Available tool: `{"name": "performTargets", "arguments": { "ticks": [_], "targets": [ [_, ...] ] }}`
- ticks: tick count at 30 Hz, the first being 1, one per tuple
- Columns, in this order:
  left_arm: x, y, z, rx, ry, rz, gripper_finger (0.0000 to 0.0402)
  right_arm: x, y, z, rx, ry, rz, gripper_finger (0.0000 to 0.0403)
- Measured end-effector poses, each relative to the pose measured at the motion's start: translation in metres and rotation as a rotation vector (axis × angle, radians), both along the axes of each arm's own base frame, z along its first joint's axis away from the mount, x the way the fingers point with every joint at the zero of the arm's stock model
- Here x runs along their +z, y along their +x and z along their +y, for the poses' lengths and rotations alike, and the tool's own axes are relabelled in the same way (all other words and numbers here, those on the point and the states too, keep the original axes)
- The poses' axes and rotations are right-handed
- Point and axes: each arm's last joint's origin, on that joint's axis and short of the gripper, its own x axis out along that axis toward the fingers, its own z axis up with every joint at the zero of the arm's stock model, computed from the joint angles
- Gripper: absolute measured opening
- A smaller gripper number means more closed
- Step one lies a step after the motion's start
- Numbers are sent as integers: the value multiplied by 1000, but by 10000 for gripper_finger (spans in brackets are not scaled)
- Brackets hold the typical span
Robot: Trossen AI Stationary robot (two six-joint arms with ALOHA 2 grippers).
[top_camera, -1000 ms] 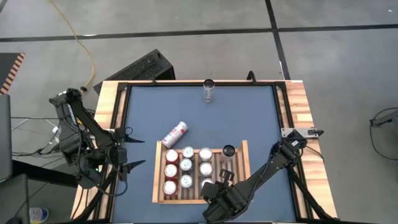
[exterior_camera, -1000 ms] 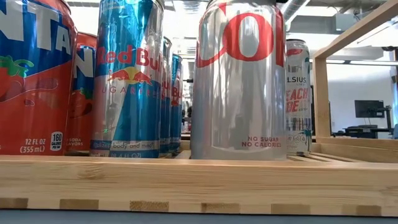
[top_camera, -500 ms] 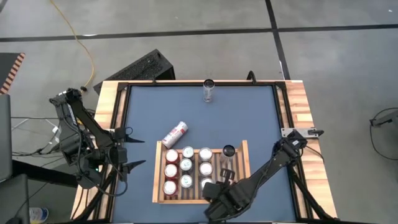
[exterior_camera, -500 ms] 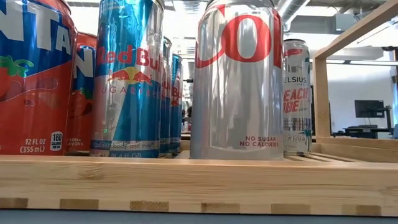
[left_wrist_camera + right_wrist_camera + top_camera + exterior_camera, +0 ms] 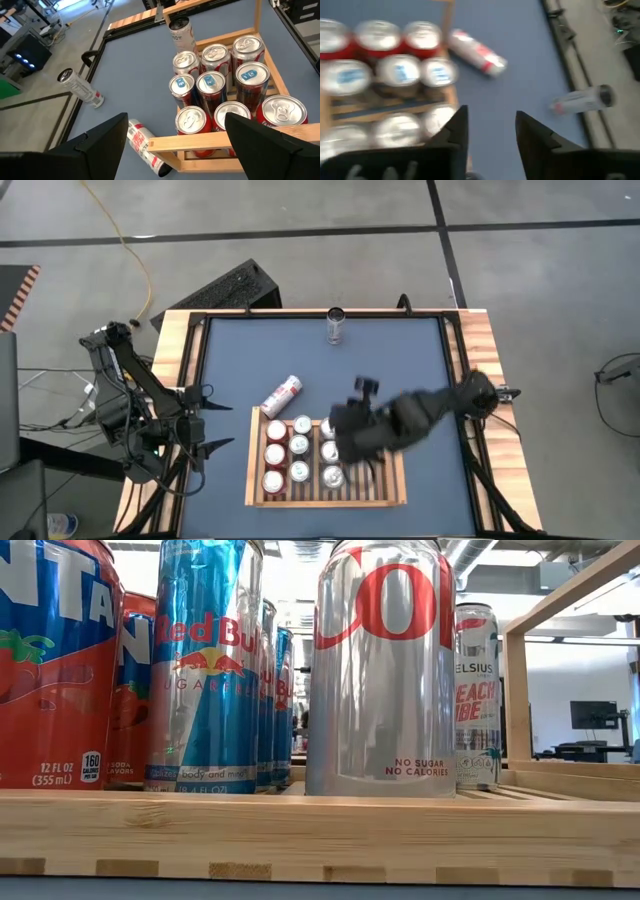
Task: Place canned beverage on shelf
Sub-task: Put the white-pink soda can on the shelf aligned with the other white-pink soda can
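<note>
The right gripper (image 5: 352, 442) hangs above the shelf (image 5: 395, 480), fingers slightly parted and holding nothing, with the standing cans (image 5: 300, 445) directly beneath it. 1 can (image 5: 282, 395) lies on its side beyond the shelf. The left gripper (image 5: 208, 418) waits spread wide, well apart at the table's (image 5: 240, 350) left edge.

The right arm reaches in from the table's right edge toward the middle, its gripper (image 5: 348, 430) empty, fingers (image 5: 535, 137) parted. The left arm waits at the left edge, its gripper (image 5: 212, 418) spread wide.
</note>
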Motion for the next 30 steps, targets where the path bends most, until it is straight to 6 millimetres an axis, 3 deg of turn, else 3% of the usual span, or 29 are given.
{"name": "performTargets", "arguments": {
  "ticks": [5, 11, 19, 23, 28, 30],
  "targets": [
    [0, 0, 0, -4, 2, 4, 320, 13, 9, -70, 4, -119, 81, 185],
    [0, 0, 0, -2, 3, 6, 320, 10, 17, -159, 28, -104, 232, 271],
    [0, 0, 1, 22, -19, -11, 320, 5, 12, -251, -40, -7, 217, 298],
    [0, 0, 1, 21, -23, -8, 320, 9, 16, -263, 79, 133, 82, 297],
    [0, 0, 0, 25, -51, -4, 320, 10, 47, -245, 251, 55, -56, 296],
    [0, 0, 0, 27, -56, -4, 320, 0, 62, -236, 339, 18, -42, 296]
  ]
}}
